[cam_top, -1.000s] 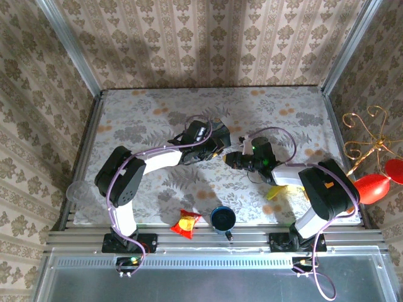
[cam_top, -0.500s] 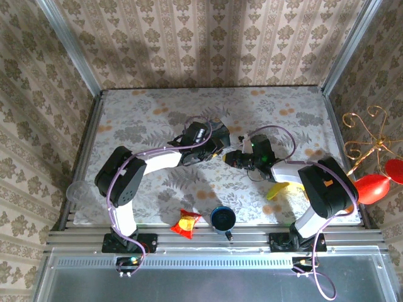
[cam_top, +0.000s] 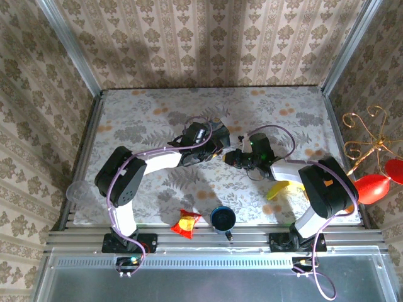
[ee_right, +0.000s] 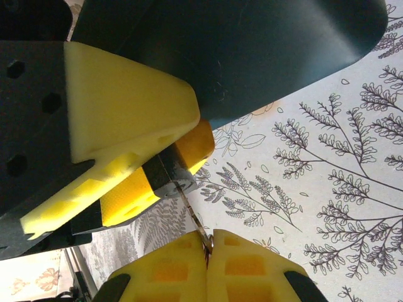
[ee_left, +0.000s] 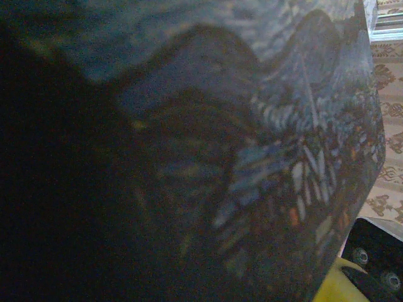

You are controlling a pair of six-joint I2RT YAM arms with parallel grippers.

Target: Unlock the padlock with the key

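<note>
Near the middle of the table (cam_top: 138, 119), where our two arms meet, the whole job narrows to one short line. Our right fingers (ee_right: 170, 270) are pressed tight together on the head of the key (ee_right: 191, 217), whose thin blade runs up and to the left in the right wrist view. It ends at the padlock (ee_right: 165, 179), a small dark body that our left fingers (ee_right: 126, 107) appear to pinch, narrowly parted, just beneath the blue painted tin (ee_right: 264, 50). The key's long axis points straight at the lock's face, and its tip is either touching the face or inside it; we cannot tell how deep. We judge that the coming move is a twist about that axis by the right arm, with the left one bracing the lock.
</note>
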